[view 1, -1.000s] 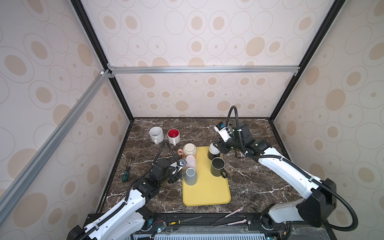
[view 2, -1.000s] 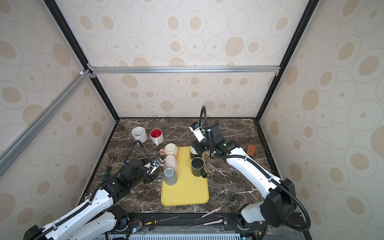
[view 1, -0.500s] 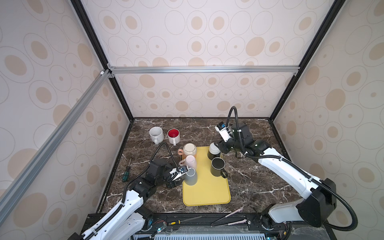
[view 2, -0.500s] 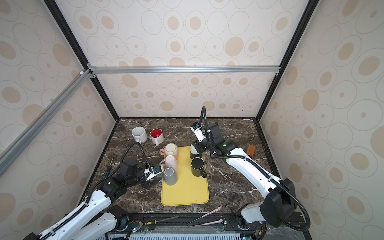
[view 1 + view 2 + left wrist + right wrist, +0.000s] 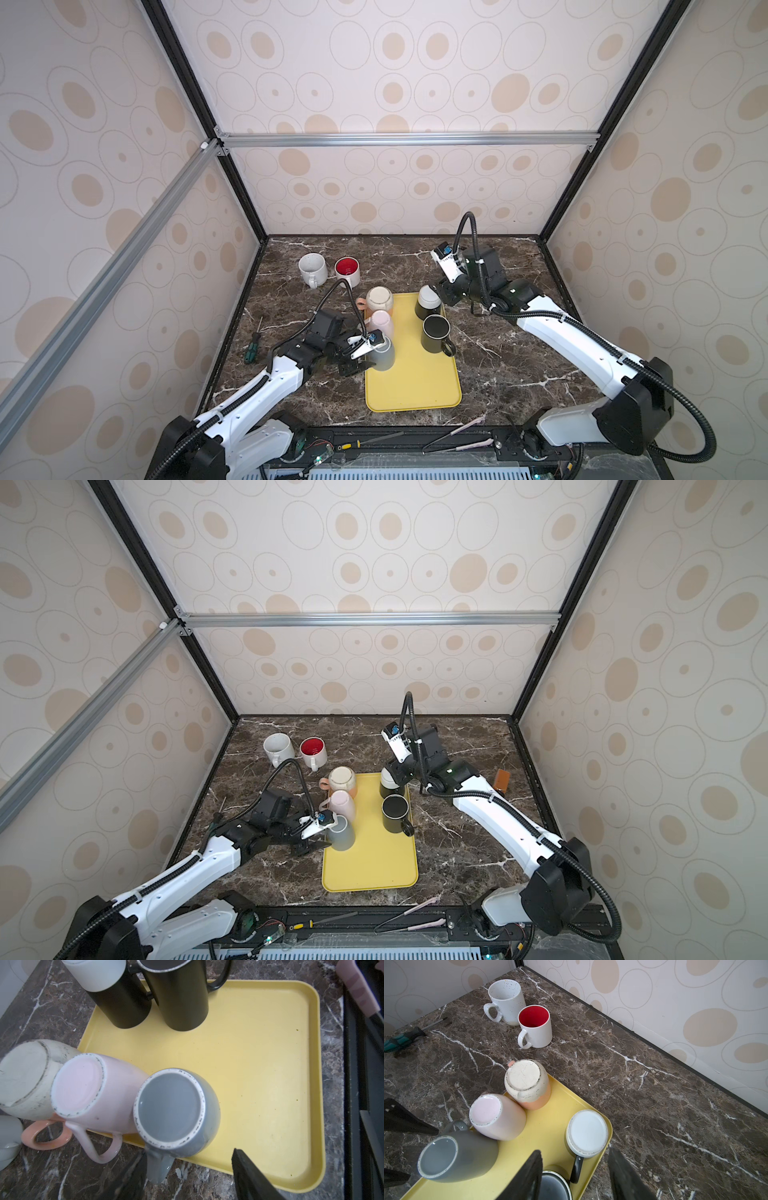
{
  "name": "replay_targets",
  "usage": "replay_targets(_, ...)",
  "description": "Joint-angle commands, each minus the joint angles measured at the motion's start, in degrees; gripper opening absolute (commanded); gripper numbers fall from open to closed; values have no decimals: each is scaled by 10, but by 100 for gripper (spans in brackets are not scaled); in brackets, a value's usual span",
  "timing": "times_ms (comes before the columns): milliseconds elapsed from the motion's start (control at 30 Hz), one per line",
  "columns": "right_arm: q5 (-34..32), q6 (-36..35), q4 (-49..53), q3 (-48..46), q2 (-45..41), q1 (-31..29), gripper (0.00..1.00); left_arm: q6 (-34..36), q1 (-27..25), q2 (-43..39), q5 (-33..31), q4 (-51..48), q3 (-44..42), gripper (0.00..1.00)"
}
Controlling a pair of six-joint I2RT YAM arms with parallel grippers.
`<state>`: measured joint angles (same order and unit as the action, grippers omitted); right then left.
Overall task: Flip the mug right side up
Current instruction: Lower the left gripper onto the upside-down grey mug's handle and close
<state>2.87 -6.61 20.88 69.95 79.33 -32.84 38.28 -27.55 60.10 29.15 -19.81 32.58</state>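
The left gripper (image 5: 189, 1152) is down low at the tray's left edge with its jaws fairly wide. The grey mug (image 5: 172, 1109) pokes its handle (image 5: 158, 1167) out between them, close to one finger (image 5: 133, 1174), though I can't tell whether they touch. That mug stands upside down on the yellow tray (image 5: 270, 1064), right beside an upturned pink mug (image 5: 83, 1088) and a cream-and-orange one (image 5: 22, 1076). Across the tray, the right gripper (image 5: 574, 1150) hangs half-open over an inverted black mug with a white base (image 5: 586, 1133), gripping nothing. An upright black mug (image 5: 435, 330) is next to it. Two white mugs (image 5: 312, 267) stand upright on the marble behind.
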Motion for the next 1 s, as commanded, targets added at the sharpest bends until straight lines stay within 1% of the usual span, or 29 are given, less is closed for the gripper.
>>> replay_targets(0, -6, -10, -10, -7, -3, -1, 54, 15, 5, 11, 20, -8, 26, 65)
replay_targets(267, -2, -7, -14, -12, -7, -1, 54, -8, 5, 47, 16, 10, 29, 64)
replay_targets(367, -2, -3, -11, -10, -7, -1, 53, -11, 5, 62, 21, 13, 33, 59)
replay_targets(433, -2, -3, -10, -11, -9, -1, 53, -12, 5, 67, 24, 4, 40, 57)
replay_targets(567, -9, -4, -11, -10, -11, -1, 53, -29, 5, 68, 34, -5, 43, 56)
replay_targets(633, -9, -2, -11, -8, -11, -1, 53, -39, 5, 65, 40, -7, 43, 54)
replay_targets(800, -5, 4, -12, -10, -10, 0, 53, -61, 4, 55, 34, -11, 41, 52)
replay_targets(900, -5, 7, -12, -8, -10, -1, 53, -75, 1, 51, 39, -11, 37, 47)
replay_targets(967, -6, 8, -14, -9, -12, -1, 53, -80, -2, 53, 37, -9, 35, 46)
